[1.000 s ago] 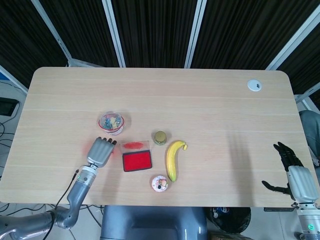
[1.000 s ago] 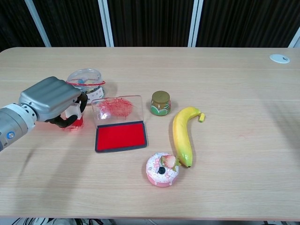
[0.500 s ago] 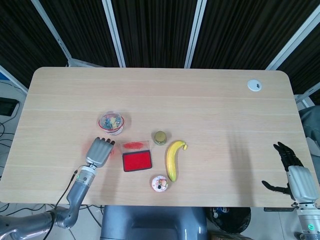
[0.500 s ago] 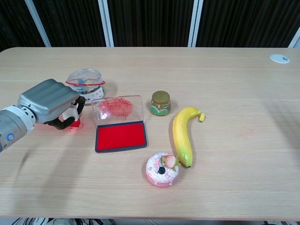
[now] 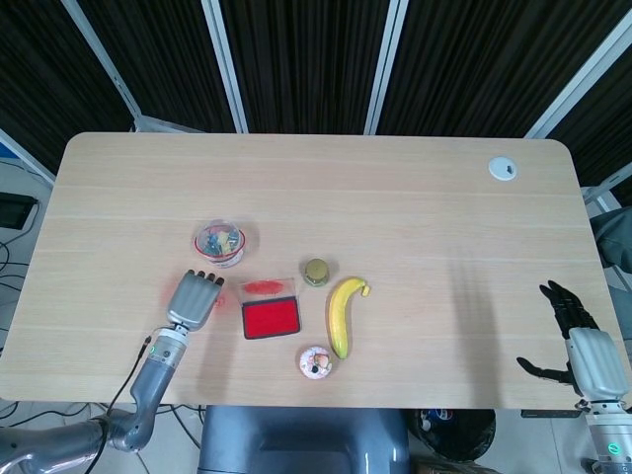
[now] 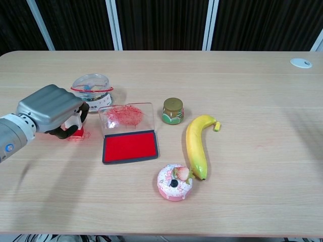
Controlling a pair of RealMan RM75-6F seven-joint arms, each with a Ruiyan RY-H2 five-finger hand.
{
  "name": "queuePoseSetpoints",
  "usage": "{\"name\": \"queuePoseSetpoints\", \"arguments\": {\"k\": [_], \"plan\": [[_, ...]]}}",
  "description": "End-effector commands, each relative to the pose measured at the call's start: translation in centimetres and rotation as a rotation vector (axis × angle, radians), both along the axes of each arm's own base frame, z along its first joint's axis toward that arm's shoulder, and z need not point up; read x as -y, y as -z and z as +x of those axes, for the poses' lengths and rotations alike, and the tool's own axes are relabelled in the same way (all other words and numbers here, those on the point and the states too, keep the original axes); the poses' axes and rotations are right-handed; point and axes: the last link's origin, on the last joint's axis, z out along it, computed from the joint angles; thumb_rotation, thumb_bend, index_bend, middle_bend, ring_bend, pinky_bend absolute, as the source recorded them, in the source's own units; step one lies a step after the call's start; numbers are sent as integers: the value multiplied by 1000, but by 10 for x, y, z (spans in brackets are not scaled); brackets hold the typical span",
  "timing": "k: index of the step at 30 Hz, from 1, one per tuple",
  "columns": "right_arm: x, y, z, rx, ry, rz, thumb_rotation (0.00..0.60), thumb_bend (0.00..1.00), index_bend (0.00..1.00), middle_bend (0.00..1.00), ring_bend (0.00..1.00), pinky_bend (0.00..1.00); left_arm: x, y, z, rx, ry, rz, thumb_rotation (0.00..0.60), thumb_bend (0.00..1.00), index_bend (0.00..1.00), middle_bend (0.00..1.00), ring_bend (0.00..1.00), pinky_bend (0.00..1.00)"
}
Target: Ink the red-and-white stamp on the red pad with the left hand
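My left hand [image 6: 50, 110] is curled over the red-and-white stamp [image 6: 74, 131] and grips it; only the stamp's lower part shows under the fingers, close to the tabletop. In the head view the left hand [image 5: 194, 299] hides the stamp almost wholly. The red ink pad [image 6: 130, 145] lies open a short way to the right of the hand, with its clear, red-smeared lid [image 6: 126, 115] tilted up behind it. From the head view the pad [image 5: 270, 318] is just right of the hand. My right hand [image 5: 578, 341] hangs off the table's right front corner, fingers spread, holding nothing.
A clear round container [image 6: 92, 85] with small items stands just behind the left hand. A small green-gold jar [image 6: 173, 110], a banana [image 6: 198, 146] and a pink doughnut toy [image 6: 174, 182] lie right of the pad. A white grommet [image 6: 301, 62] is at the far right.
My left hand, with the stamp in it, has drifted slightly left and lower, away from the pad. The right hand has stayed still.
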Motion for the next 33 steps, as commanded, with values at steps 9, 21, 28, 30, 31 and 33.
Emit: {"name": "queuePoseSetpoints", "arguments": {"k": [9, 21, 28, 30, 31, 33], "plan": [[0, 0, 0, 2, -2, -1, 600, 155, 0, 0, 0, 177, 1, 0, -2, -14, -6, -3, 600, 387, 521, 533, 450, 558], [-1, 0, 0, 2, -4, -1, 600, 155, 0, 0, 0, 177, 3, -1, -4, -32, -19, -2, 600, 345, 463, 472, 407, 530], [-1, 0, 0, 1, -5, 0, 600, 155, 0, 0, 0, 176, 3, -2, -4, -38, -27, -2, 600, 306, 427, 429, 390, 522], [-1, 0, 1, 1, -5, 0, 600, 155, 0, 0, 0, 177, 3, -2, -4, -39, -29, -3, 600, 283, 417, 417, 381, 514], [-1, 0, 1, 1, -5, 0, 600, 155, 0, 0, 0, 177, 3, -2, -4, -41, -30, -3, 600, 274, 412, 412, 376, 509], [-1, 0, 1, 0, -6, 0, 600, 155, 0, 0, 0, 177, 3, -2, -5, -43, -33, -3, 600, 240, 393, 391, 360, 493]]}}
